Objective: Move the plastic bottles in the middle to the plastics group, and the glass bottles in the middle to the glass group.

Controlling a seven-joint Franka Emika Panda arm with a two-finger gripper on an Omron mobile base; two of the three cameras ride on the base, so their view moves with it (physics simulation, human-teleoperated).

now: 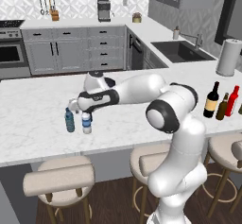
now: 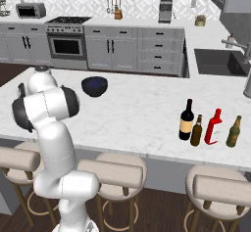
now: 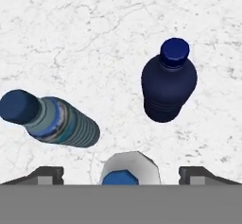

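My gripper (image 3: 123,175) hangs open over the left part of the island counter (image 1: 33,124). Its fingertips (image 3: 45,175) stand wide on either side of the small clear water bottle (image 3: 126,165), not touching it. That water bottle (image 1: 86,122) stands upright beside the pale teal-blue bottle (image 1: 70,120) (image 3: 49,119). Just beyond them is the dark navy bottle (image 3: 168,83). Far to the right, the black wine bottle (image 1: 212,100) (image 2: 186,120) and the shorter brown bottle (image 1: 222,107) (image 2: 197,130) stand next to the red bottle (image 1: 232,101) (image 2: 213,127).
A green-brown bottle (image 2: 234,131) stands right of the red one. A dark blue bowl (image 2: 94,86) sits on the counter's far side. A paper towel roll (image 1: 228,57) and the sink (image 1: 182,50) lie to the back right. Stools (image 1: 59,180) line the front edge.
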